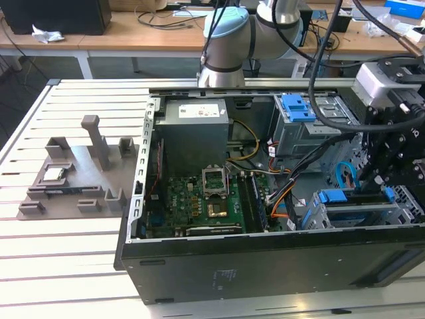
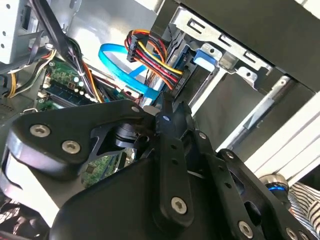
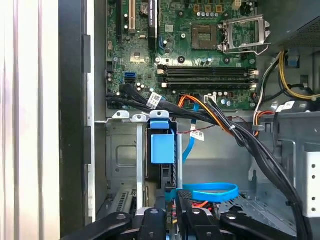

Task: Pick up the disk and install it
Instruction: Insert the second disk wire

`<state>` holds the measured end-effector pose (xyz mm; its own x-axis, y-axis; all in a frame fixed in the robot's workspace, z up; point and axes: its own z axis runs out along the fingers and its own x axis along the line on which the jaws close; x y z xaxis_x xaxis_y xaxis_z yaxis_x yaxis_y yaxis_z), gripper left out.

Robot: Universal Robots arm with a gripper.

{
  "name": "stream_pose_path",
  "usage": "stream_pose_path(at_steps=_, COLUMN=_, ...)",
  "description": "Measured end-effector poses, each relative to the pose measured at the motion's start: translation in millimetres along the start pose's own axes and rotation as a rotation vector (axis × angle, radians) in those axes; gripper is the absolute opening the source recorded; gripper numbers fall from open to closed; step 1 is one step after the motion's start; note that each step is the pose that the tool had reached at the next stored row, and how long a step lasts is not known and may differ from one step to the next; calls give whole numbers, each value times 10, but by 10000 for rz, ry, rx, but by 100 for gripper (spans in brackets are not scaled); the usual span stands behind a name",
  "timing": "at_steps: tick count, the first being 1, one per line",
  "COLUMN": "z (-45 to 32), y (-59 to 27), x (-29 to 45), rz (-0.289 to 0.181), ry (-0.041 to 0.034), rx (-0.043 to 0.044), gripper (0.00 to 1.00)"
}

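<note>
- First wrist view: the gripper [image 3: 170, 212] has its fingers closed narrowly short of the disk [image 3: 162, 142], standing edge-on in the drive cage [image 3: 122, 150] just beyond the fingertips.
- Exterior view: a grey fixture plate [image 1: 73, 176] carrying a chip [image 1: 53, 175] lies well apart, outside the computer case [image 1: 265, 266].

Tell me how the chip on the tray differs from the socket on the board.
The chip is silver, on the grey tray outside the case; the socket is dark, on the green board inside. The chip is solid; the socket is empty, its frame open. Both are square.
</note>
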<state>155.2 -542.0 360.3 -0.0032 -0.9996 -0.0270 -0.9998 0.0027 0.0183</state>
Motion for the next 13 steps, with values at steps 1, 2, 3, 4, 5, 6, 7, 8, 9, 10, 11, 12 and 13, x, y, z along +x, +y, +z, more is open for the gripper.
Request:
stream_pose_path(at_steps=1, z=-56, y=1, x=-6, rz=0, ry=0, rx=3, gripper=16)
stream_pose_path(at_steps=2, z=-99, y=2, x=-9, rz=-1, ry=-1, rx=5, gripper=10)
stream_pose_path(at_steps=3, z=-125, y=3, x=-10, rz=-1, ry=0, rx=6, gripper=11)
stream_pose_path(at_steps=4, z=-157, y=3, x=-11, rz=-1, ry=0, rx=6, gripper=11)
stream_pose_path(at_steps=5, z=-198, y=4, x=-13, rz=-2, ry=1, rx=6, gripper=11)
stream_pose_path(at_steps=6, z=-222, y=4, x=-14, rz=-3, ry=-1, rx=7, gripper=11)
stream_pose_path(at_steps=7, z=-227, y=5, x=-13, rz=-3, ry=-2, rx=7, gripper=11)
stream_pose_path(at_steps=8, z=-230, y=5, x=-14, rz=-3, ry=-4, rx=6, gripper=11)
stream_pose_path(at_steps=9, z=-231, y=5, x=-14, rz=-3, ry=-3, rx=7, gripper=11)
stream_pose_path(at_steps=10, z=-232, y=5, x=-14, rz=-3, ry=-1, rx=6, gripper=11)
stream_pose_path(at_steps=11, z=-233, y=5, x=-14, rz=-3, ry=0, rx=6, gripper=11)
stream_pose_path(at_steps=12, z=-233, y=5, x=-14, rz=-3, ry=-1, rx=7, gripper=11)
stream_pose_path(at_steps=13, z=-233, y=5, x=-14, rz=-3, ry=-1, rx=6, gripper=11)
